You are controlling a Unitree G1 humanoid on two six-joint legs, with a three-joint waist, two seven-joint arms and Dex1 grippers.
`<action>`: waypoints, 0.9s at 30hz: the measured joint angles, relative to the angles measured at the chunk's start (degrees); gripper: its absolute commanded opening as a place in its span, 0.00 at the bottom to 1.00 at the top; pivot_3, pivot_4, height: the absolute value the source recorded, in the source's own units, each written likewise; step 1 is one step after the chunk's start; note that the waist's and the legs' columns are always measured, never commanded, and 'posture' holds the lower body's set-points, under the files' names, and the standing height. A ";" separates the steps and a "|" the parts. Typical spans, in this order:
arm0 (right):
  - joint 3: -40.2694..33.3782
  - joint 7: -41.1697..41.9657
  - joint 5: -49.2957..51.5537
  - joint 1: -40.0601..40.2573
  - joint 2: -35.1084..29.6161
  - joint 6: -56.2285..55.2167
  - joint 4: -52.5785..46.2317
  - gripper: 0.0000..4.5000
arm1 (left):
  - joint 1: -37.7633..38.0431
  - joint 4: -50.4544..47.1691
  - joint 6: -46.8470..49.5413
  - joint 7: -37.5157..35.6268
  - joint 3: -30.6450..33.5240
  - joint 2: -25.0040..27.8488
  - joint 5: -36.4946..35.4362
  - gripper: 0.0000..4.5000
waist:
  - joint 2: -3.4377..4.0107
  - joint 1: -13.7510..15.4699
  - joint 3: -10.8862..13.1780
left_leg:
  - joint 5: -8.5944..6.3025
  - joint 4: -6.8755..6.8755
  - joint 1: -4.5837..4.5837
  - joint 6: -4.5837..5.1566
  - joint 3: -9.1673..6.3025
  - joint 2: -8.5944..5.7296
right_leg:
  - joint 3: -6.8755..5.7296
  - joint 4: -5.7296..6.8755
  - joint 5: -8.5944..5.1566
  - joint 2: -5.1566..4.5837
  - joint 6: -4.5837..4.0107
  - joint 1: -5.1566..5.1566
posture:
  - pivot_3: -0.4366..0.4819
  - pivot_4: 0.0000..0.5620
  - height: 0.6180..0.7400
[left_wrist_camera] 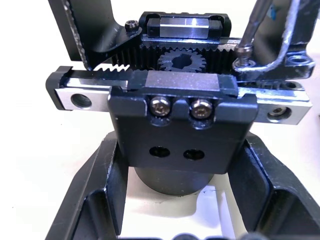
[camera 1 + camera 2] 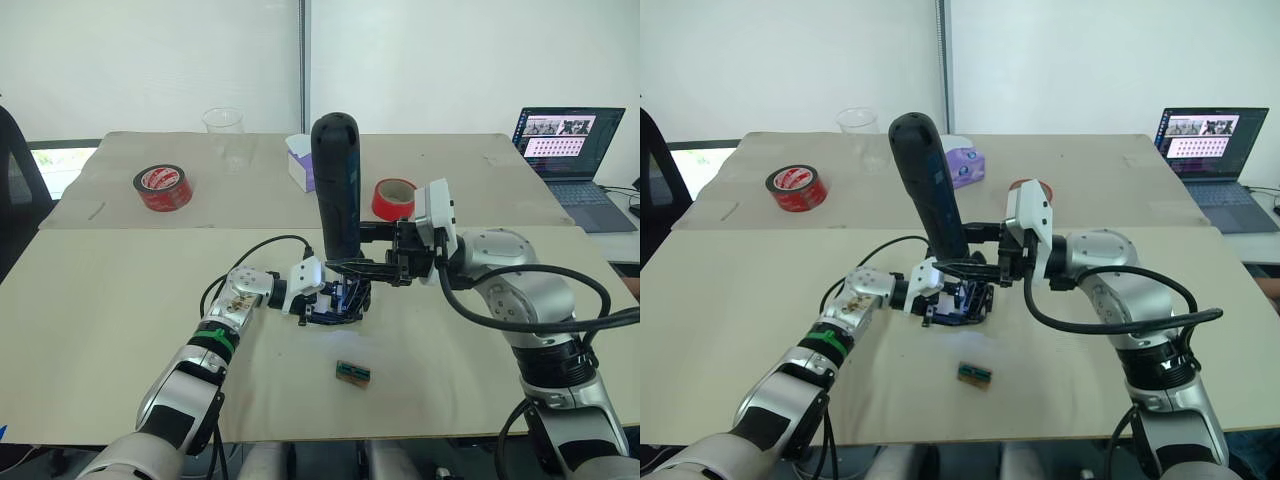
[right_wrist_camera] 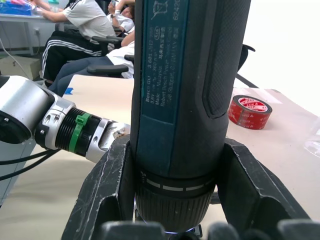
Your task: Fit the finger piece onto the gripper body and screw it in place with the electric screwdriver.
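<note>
My left gripper (image 2: 322,298) is shut on the gripper body (image 1: 182,125), a black block with a toothed rack, a pinion and two silver screws, held just above the table (image 2: 120,330). My right gripper (image 2: 350,268) is shut on the electric screwdriver (image 2: 337,190), a thick black stick standing upright over the body. Its thin metal bit (image 1: 252,25) rests on a screw (image 1: 242,57) at one end of the body, where a black part (image 1: 295,62), apparently the finger piece, sits. A bluish glow from the tool's tip lights the body (image 2: 345,300).
A small green-brown tray (image 2: 353,371) lies just in front of the grippers. Behind them are two red tape rolls (image 2: 162,187) (image 2: 394,199), a clear cup (image 2: 224,130) and a purple-white box (image 2: 298,160). A laptop (image 2: 565,140) stands far right. Seated people (image 3: 85,30) show beyond the table.
</note>
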 measured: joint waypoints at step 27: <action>-4.52 -7.47 6.85 -2.52 0.74 16.51 -2.53 0.42 | -0.34 -0.15 -0.32 -0.46 -0.04 0.20 0.17 0.51 | 0.00 0.00 0.01 | 0.00 -0.06 -0.17 0.00 -0.02 0.04 | -0.01 -0.03 0.02 -0.01 -0.03 -0.19 | 0.48 0.27 1.00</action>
